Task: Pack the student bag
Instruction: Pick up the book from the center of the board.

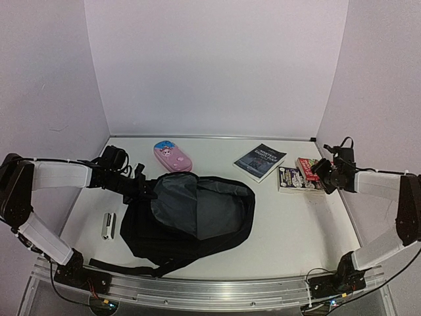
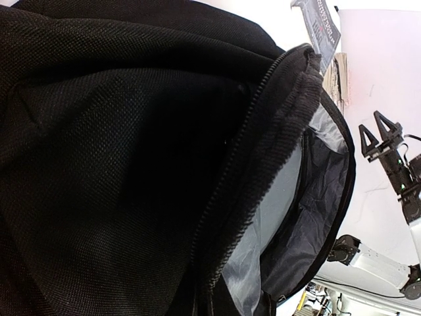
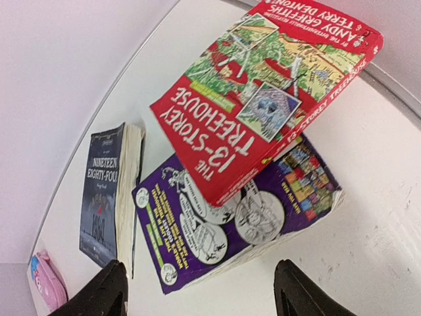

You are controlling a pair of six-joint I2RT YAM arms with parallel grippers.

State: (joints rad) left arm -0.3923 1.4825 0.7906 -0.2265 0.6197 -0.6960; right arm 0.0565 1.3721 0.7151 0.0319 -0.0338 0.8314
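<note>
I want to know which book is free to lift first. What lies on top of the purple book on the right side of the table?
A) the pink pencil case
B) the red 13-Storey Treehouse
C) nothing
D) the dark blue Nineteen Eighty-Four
B: the red 13-Storey Treehouse book rests askew on the purple book, while the dark blue book lies on the table beside them.

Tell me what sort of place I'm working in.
Probably a lab test cell, not a classroom: bare white walls box in a white table, with staged props, the student bag and a red book.
</note>
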